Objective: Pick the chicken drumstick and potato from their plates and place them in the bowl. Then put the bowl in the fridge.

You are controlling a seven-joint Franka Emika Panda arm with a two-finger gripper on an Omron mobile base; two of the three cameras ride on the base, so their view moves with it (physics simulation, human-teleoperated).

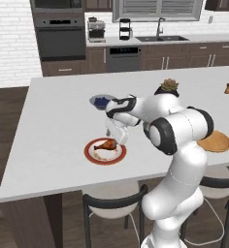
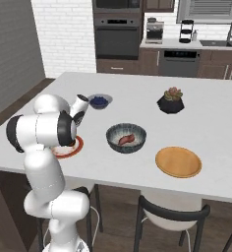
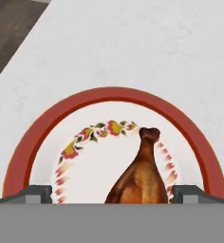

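gripper (image 3: 112, 192): released, fingers straddling drumstick (image 3: 140, 178) | drumstick on red-rim plate (image 3: 38, 142) | potato (image 2: 126, 139) in bowl (image 2: 126, 129) | tabletop (image 1: 58, 116)

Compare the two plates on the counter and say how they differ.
The red-rimmed plate is white with a broad red rim and a floral ring; the wooden plate is plain tan all over.
The red-rimmed plate has the chicken drumstick on it; the wooden plate has nothing on it.
The open gripper is right over the red-rimmed plate; the wooden plate lies apart from it, beyond the bowl.
Both are round and lie flat on the white counter.
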